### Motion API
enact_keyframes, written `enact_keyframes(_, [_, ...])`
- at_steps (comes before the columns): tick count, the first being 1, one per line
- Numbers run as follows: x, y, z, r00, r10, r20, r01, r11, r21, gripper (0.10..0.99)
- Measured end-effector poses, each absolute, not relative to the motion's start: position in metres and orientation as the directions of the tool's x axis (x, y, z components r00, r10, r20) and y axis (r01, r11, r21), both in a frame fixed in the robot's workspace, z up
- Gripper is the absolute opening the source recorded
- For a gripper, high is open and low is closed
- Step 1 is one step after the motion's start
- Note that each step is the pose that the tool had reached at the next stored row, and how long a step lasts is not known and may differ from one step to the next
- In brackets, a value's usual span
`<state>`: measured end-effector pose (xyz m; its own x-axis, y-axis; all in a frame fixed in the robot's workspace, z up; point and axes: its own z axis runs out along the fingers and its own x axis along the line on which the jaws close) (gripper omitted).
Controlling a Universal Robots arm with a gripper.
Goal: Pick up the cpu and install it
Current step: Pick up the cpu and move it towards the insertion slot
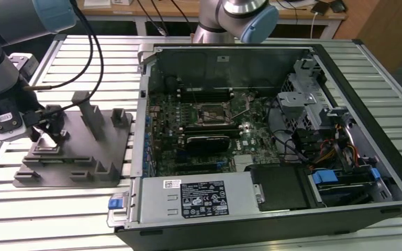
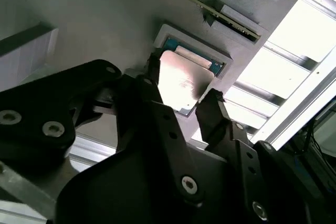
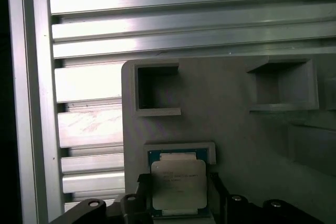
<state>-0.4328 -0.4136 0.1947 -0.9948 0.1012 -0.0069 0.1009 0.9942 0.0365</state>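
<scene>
On a slatted aluminium table (image 1: 68, 214), beside the open computer case (image 1: 271, 130), the cpu (image 3: 178, 184) lies flat, silver face up, edges square to its grey tray (image 1: 68, 180) pocket near the tray's outer edge. The gripper (image 2: 181, 81) jaws stand open at two opposite sides.

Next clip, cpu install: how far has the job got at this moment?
Done: nothing visible yet. The cpu lies flat in its pocket on the grey tray, not lifted. In hand: the gripper is down right at the cpu, at the exterior view's left. Left: the pick-up and the whole install, as the motherboard in the open computer case sits apart from the tray.
</scene>
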Motion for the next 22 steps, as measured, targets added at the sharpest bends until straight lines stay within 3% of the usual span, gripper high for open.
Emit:
enact_keyframes(1, [-0.433, -0.414, 0.195, -0.995, 0.101, -0.007, 0.101, 0.994, 0.036, 0.584])
enact_keyframes(3, [-0.433, -0.414, 0.195, -0.995, 0.101, -0.007, 0.101, 0.994, 0.036, 0.584])
enact_keyframes(4, [-0.433, -0.414, 0.195, -0.995, 0.101, -0.007, 0.101, 0.994, 0.037, 0.647])
enact_keyframes(22, [-0.433, -0.414, 0.182, -0.997, 0.072, -0.007, 0.072, 0.997, 0.036, 0.647])
